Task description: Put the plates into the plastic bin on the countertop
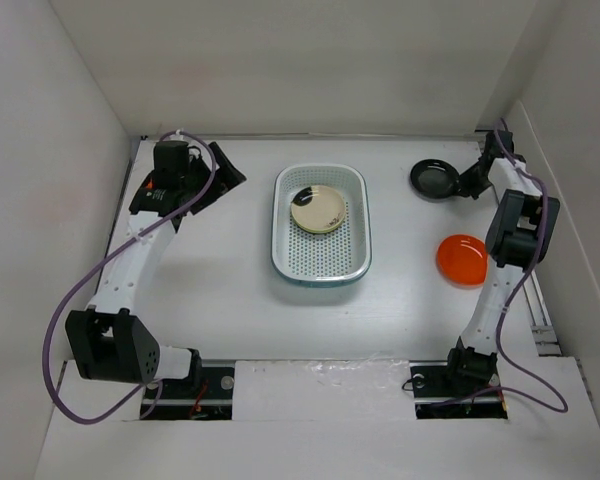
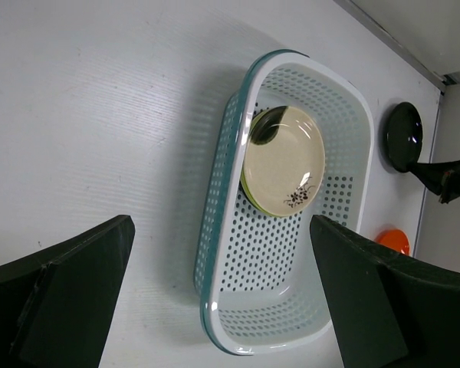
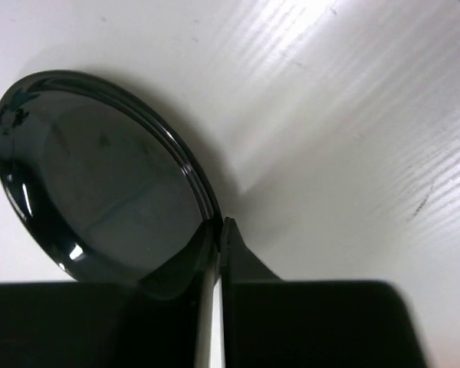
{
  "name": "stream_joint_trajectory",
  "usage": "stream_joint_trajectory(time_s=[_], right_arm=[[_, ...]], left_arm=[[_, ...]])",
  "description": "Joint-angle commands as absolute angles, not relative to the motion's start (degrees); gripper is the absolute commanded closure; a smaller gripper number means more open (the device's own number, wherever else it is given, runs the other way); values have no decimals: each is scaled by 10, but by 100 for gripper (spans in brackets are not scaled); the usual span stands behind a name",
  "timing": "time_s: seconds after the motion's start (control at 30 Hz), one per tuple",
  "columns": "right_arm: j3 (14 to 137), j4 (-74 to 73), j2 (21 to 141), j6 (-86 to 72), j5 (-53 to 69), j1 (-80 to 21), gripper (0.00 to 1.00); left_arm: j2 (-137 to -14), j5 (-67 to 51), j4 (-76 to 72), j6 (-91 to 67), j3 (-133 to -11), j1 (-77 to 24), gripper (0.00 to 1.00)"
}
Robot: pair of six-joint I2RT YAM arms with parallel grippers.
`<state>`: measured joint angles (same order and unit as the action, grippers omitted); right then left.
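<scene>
The plastic bin [image 1: 321, 224] stands at the middle of the countertop [image 1: 220, 280]. A cream plate [image 1: 318, 209] lies in its far half on top of a lime green plate [image 2: 251, 146], of which only the rim shows. The bin also shows in the left wrist view [image 2: 291, 253]. My left gripper [image 1: 226, 172] is open and empty at the back left, its fingers [image 2: 73, 287] wide apart. A glossy black plate [image 1: 435, 178] sits at the back right. My right gripper [image 1: 469, 184] is shut on its rim [image 3: 207, 201]. An orange plate [image 1: 462, 259] lies on the right.
White walls [image 1: 70, 160] enclose the countertop on the left, back and right. The right arm's forearm [image 1: 518, 225] hangs just beside the orange plate. A purple cable [image 1: 55, 330] loops from the left arm near the left wall.
</scene>
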<state>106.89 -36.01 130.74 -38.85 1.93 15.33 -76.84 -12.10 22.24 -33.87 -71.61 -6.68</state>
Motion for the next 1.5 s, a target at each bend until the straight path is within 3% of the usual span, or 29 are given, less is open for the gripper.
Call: stream_joint_trajectory(time_s=[0.0, 0.23, 0.67, 0.87, 1.17, 1.47], right_arm=[[1105, -397, 1316, -375, 8, 149, 100], [1090, -397, 1310, -375, 19, 149, 100], [899, -140, 1002, -459, 90, 79, 100], [932, -195, 1002, -417, 128, -12, 100], [886, -148, 1033, -399, 160, -176, 100], [862, -134, 1087, -386, 155, -214, 100]], left_arm=[[-744, -132, 220, -324, -721, -45, 0], [-749, -142, 220, -324, -715, -45, 0], [-766, -67, 220, -348, -708, -11, 0], [-778, -35, 226, -372, -703, 5, 0], [-830, -47, 217, -400, -726, 114, 0], [-848, -11, 211, -405, -696, 122, 0]])
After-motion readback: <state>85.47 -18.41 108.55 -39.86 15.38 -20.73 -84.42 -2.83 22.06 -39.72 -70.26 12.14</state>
